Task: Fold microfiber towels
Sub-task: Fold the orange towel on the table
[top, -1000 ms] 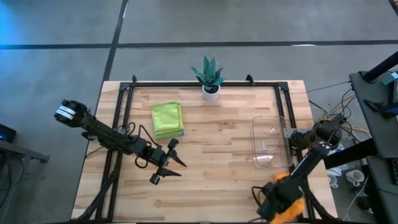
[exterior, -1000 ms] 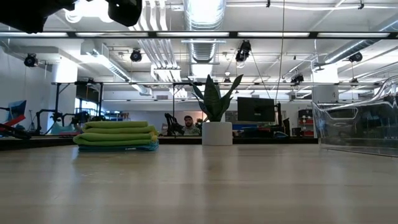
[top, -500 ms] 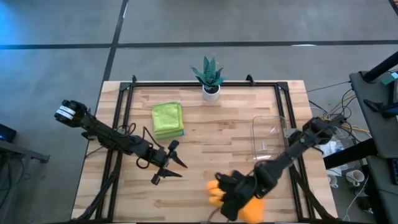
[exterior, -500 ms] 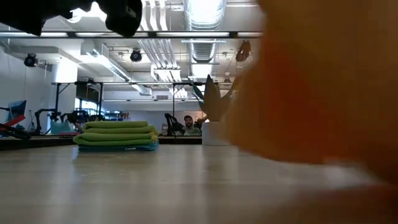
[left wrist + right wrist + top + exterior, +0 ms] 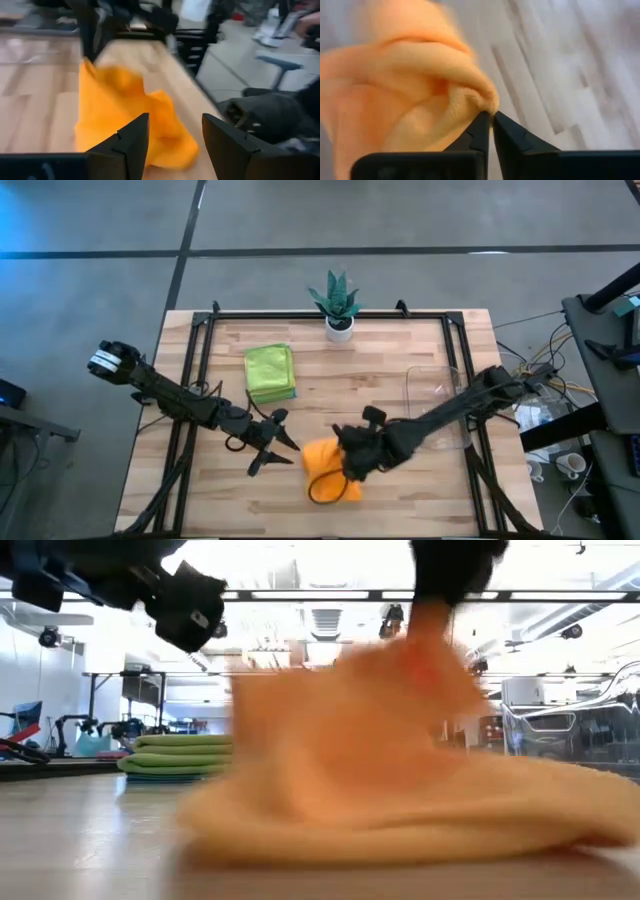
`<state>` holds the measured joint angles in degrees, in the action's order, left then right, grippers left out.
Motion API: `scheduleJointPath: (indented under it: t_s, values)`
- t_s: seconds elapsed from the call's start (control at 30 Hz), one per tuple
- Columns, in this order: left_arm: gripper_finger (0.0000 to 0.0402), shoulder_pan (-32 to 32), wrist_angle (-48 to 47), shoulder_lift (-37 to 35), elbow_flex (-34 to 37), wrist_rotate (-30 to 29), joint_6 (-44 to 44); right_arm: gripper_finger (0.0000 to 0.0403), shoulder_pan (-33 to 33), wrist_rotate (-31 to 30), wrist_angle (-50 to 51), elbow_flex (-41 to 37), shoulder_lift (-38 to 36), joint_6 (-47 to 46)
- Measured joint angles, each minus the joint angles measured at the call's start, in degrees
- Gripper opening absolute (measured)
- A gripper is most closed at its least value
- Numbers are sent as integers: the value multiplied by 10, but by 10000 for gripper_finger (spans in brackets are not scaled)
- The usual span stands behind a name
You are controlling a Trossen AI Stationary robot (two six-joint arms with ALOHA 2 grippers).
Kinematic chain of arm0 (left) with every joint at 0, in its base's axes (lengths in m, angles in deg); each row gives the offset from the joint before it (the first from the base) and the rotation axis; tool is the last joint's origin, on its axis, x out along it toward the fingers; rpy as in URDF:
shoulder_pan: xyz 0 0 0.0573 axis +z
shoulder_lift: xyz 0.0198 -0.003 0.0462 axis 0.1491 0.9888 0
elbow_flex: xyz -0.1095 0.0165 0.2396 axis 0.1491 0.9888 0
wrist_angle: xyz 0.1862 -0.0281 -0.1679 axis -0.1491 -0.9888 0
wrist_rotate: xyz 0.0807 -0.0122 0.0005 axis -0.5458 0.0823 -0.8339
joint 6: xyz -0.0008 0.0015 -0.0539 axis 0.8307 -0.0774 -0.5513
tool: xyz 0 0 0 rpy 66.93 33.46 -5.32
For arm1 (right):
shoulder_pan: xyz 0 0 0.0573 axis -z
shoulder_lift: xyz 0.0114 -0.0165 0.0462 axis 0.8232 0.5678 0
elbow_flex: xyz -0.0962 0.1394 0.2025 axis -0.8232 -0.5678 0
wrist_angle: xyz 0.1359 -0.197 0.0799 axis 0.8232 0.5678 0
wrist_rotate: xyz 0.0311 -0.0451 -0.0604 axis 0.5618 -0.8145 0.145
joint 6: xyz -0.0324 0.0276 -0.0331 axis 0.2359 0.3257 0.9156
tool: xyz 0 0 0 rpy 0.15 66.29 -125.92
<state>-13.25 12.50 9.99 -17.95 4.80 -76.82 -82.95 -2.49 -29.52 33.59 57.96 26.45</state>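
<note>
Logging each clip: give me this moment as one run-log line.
right gripper: shut on orange towel, dragging it on table | left gripper: open, beside towel | folded towel stack: back left | tray: right

towel [image 5: 325, 468] crumpled on table [image 5: 380, 390] near front edge, middle. right gripper [image 5: 349, 465] on it, left gripper [image 5: 268, 452] just left. folded towel stack [image 5: 270, 372] back left, plant [image 5: 337, 302] at back edge, tray [image 5: 432, 408] right.

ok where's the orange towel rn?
High view: the orange towel lies bunched on the table's front middle, pinched by the right gripper, with the open left gripper just to its left.
</note>
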Motion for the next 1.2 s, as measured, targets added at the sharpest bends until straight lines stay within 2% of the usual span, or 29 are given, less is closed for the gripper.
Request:
scheduleJointPath:
  t_s: [0.13,0.33,0.53,0.7,0.8,1.0,1.13,1.2]
  values:
    - [168,1,-5,-1,0,-45,0,60,29,27,-6,-14,31,32]
    - [168,1,-36,-1,0,-47,4,131,49,43,1,2,33,75]
    - [168,2,-45,0,0,-57,4,187,3,65,-11,25,27,31]
    - [168,5,-36,0,0,-57,5,225,-27,64,-93,22,60,-7]
    - [168,5,-24,0,0,-57,2,237,-28,63,-97,21,97,-22]
    - [168,5,-24,0,0,-56,1,244,-16,49,19,26,146,-39]
    - [168,5,-25,1,0,-56,3,235,-17,41,59,51,143,-20]
    - [168,5,-25,1,0,-56,8,234,-19,17,88,62,134,-10]
